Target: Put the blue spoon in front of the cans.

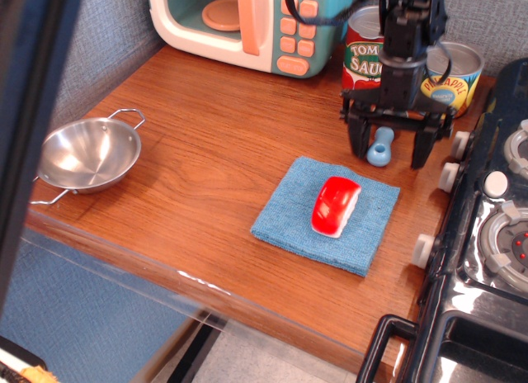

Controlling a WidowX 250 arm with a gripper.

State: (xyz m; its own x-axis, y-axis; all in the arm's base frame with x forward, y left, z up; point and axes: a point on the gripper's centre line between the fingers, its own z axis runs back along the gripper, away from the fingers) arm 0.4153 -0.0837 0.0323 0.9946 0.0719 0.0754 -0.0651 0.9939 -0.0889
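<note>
The blue spoon (380, 148) lies on the wooden counter, its light-blue handle showing between my fingers; its bowl is hidden by the arm. My gripper (388, 150) stands over it with jaws spread wide, one finger (356, 135) on each side, not clamping it. Just behind stand the cans: the red-and-white Tomato Sauce can (364, 57) and the shorter yellow Pineapple Slices can (450, 76), both partly hidden by the arm.
A blue cloth (327, 214) with a red toy (335, 205) on it lies just in front of the spoon. A toy microwave (247, 24) stands at the back, a steel bowl (87, 156) at left, a toy stove (487, 234) at right.
</note>
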